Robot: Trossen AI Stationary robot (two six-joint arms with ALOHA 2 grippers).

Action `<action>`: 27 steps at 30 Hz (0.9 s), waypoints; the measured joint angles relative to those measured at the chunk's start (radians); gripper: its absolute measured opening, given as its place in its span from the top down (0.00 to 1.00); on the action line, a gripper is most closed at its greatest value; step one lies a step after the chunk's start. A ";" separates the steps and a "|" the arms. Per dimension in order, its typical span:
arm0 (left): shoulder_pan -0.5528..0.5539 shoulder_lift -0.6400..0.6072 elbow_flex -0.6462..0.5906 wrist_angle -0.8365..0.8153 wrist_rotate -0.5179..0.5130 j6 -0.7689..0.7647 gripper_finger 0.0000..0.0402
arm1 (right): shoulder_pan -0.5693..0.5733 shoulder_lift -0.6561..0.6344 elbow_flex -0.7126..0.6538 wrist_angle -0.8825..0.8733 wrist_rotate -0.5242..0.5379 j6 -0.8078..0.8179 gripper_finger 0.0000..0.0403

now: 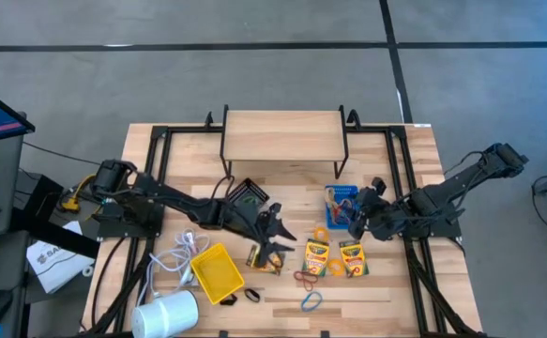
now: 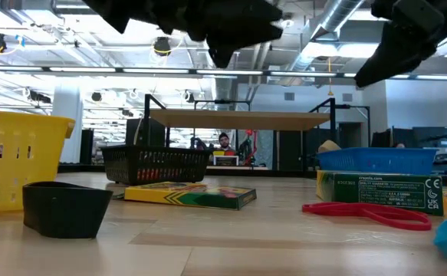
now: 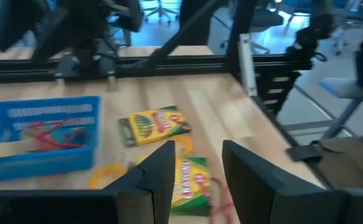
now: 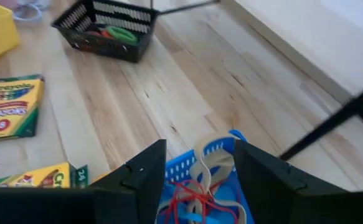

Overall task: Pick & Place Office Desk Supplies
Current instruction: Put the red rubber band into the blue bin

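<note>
Hovering directly over the small blue plastic mesh bin (image 4: pixel 197 199) with the right gripper (image 4: pixel 197 171) parted and empty, red and tan rubber-band rings (image 4: pixel 200 186) piled loosely inside and cresting the rim, so likely snagging a loop on a finger and dragging it out. Hanging with the left gripper (image 3: pixel 197 177) spread and empty above a yellow-and-green cardboard crayon box (image 3: pixel 190 180), risking nudging it askew.

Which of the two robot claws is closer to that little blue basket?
The right one. The right gripper hangs open directly over the blue bin, as its wrist view shows. The left gripper is off to one side, open above a crayon box near the table's middle.
</note>
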 joint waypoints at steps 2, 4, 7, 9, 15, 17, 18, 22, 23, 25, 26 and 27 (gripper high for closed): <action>-0.020 0.000 0.000 0.012 0.000 0.003 0.68 | -0.001 0.000 0.000 0.040 0.000 -0.056 0.54; -0.038 0.000 0.000 0.024 0.000 0.001 0.68 | -0.001 0.000 0.000 0.095 0.001 -0.119 0.55; -0.067 0.000 0.000 0.025 -0.015 -0.018 0.68 | -0.001 0.000 0.000 0.186 0.001 -0.209 0.56; -0.091 0.000 0.000 0.024 -0.072 -0.042 0.68 | -0.001 0.000 0.000 0.229 0.000 -0.247 0.57; -0.164 0.000 0.000 -0.045 -0.210 -0.094 0.68 | -0.008 0.000 0.000 0.254 0.000 -0.279 0.58; -0.182 0.017 0.001 -0.033 -0.260 -0.119 0.68 | -0.018 0.000 0.000 0.254 -0.005 -0.279 0.58; -0.189 0.028 0.001 -0.036 -0.286 -0.126 0.68 | -0.023 0.000 0.000 0.253 -0.009 -0.279 0.58; -0.190 0.095 0.001 0.000 -0.310 -0.137 0.68 | -0.051 0.000 0.000 0.252 -0.028 -0.279 0.58; -0.186 0.114 0.007 -0.002 -0.301 -0.143 0.68 | -0.057 0.000 0.000 0.251 -0.030 -0.279 0.58; -0.176 0.160 0.026 -0.001 -0.263 -0.156 0.68 | -0.067 0.000 0.000 0.244 -0.042 -0.279 0.58; -0.172 0.179 0.032 -0.006 -0.239 -0.155 0.68 | -0.072 0.000 0.000 0.244 -0.052 -0.277 0.58; -0.168 0.202 0.043 -0.006 -0.218 -0.153 0.68 | -0.076 0.000 0.000 0.241 -0.059 -0.275 0.58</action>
